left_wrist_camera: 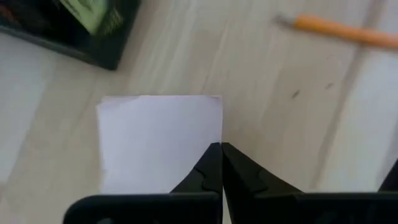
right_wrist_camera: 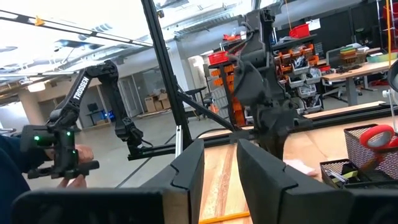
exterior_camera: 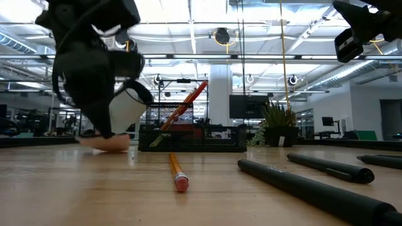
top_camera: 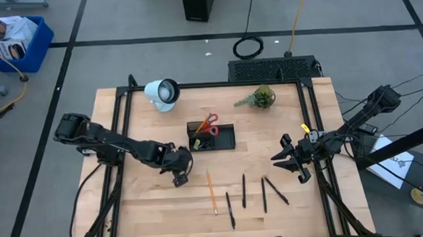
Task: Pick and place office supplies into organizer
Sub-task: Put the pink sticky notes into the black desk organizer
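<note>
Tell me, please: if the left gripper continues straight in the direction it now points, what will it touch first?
Most likely the sticky-note pad or, if it already has that, the table top: the left gripper points down at the pad's edge and the table. Whether it already touches the pad is unclear.

Bare table (top_camera: 150, 201) lies open — pens (top_camera: 264, 193) crowd its right half.

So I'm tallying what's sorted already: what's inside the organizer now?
Inside the organizer the red-handled scissors stand up. A yellowish item shows in the left wrist view; its mesh walls hide anything else.
</note>
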